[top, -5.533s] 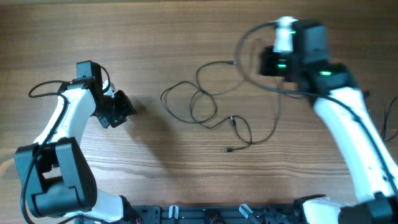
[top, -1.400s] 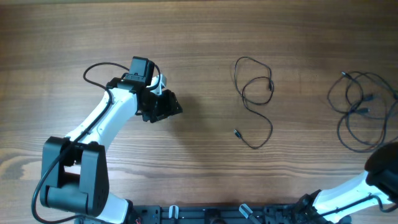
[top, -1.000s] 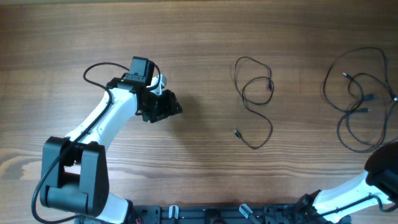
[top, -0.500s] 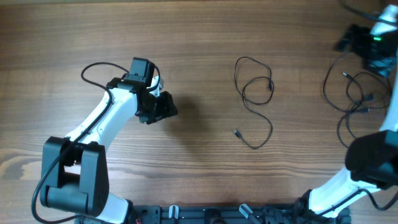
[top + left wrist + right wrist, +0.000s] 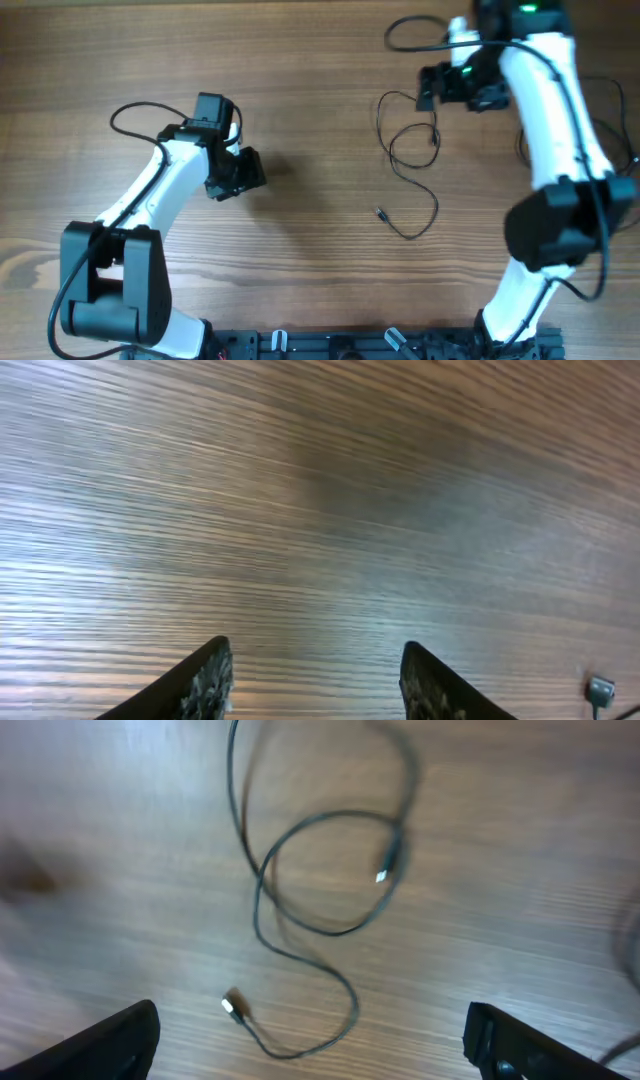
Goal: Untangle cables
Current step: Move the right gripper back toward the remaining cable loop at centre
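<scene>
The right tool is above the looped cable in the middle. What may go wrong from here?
1. The open right tool hangs over the cable, whose strands cross in a loop; closing on the crossing may pinch two strands and tighten it.
2. The cable lies flat on the table, so the tool may scrape the wood or miss it.

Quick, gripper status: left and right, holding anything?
Left gripper: open, holding nothing.
Right gripper: open, holding nothing; cable not gripped.
</scene>
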Robot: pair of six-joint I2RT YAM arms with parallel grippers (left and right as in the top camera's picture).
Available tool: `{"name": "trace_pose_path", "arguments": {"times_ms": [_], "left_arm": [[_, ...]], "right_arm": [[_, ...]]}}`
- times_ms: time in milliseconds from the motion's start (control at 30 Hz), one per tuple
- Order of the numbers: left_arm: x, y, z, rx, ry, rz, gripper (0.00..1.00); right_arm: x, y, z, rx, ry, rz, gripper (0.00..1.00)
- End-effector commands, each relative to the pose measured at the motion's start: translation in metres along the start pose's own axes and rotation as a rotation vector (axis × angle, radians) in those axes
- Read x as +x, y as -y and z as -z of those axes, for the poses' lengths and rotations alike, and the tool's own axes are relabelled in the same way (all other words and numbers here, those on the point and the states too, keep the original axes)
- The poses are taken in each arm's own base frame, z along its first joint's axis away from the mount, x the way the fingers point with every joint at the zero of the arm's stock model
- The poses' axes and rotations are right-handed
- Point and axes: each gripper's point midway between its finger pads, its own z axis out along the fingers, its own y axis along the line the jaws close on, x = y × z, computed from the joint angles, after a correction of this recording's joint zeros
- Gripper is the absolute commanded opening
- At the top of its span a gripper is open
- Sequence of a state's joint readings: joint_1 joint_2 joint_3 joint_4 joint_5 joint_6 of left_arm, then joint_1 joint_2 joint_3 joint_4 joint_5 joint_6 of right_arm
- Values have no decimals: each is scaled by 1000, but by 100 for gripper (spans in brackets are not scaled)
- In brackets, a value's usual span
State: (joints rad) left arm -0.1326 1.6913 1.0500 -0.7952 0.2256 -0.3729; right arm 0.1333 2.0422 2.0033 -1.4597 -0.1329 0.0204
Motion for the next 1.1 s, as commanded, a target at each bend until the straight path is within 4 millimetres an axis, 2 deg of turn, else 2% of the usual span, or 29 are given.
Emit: {"name": "trace_pose_path", "arguments": {"times_ms": [0, 67, 233, 533, 767, 867, 967, 1067], "left_arm": [[-7, -14, 8, -18, 23, 43, 57], [-8, -24, 10, -38, 20, 70, 57], [-6, -34, 11, -57, 7, 95, 59], [-4, -35, 11, -60, 1, 98, 60], [-5, -35, 11, -60, 2, 98, 62], [-5, -34, 11, -58, 5, 98, 61], [-5, -34, 11, -59, 4, 98, 61], [-5, -34, 11, -58, 4, 98, 61]], "right_arm": [[7, -16, -32, 41, -99, 40, 96], [9, -30, -44, 48, -121, 24, 88], [15, -45, -52, 55, -139, -19, 88], [48, -38, -65, 65, -161, -82, 86], [68, -39, -68, 4, 30, 35, 87], [69, -38, -71, -4, 95, 101, 88], [65, -38, -82, -8, 131, 134, 87], [63, -39, -92, -22, 151, 138, 82]]}}
